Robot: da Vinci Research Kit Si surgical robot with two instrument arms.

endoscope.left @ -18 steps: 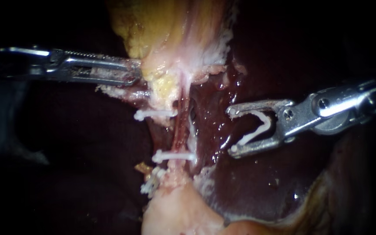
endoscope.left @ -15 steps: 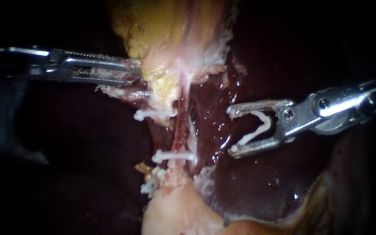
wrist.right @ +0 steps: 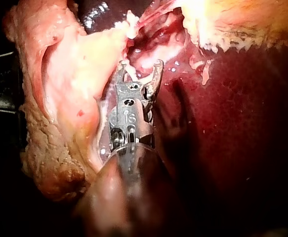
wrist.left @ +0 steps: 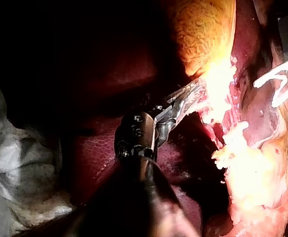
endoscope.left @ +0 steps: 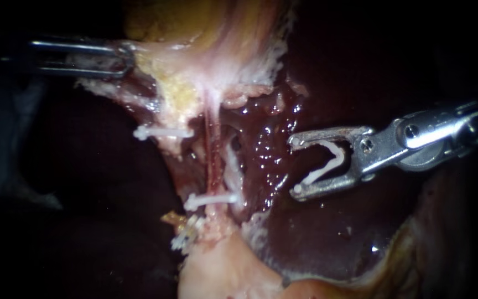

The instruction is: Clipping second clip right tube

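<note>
The left instrument (endoscope.left: 118,57) comes in at ten o'clock with its claw clamped on the pale edge of the gallbladder (endoscope.left: 206,33), holding it out toward nine o'clock. By my reading this stretches the stalk below and spreads the tubes apart. The right tube (endoscope.left: 213,158) runs as a thin red line from twelve to six through the middle of the endoscope view, with one white clip (endoscope.left: 212,199) set across its lower end. The right instrument (endoscope.left: 295,166) hangs at three o'clock of that tube, well apart from it, over the wet liver (endoscope.left: 327,238). Its claw stands wide yet holds a loaded clip (endoscope.left: 327,161), one leg seated against each half and the mouth turned toward the tube. The bare stretch above the set clip looks the likely seat for the second one. The next move calls for a level slide toward nine o'clock, so the tube enters the mouth fully before any squeeze — a whitish strand (endoscope.left: 230,166) just beside it could get caught.
</note>
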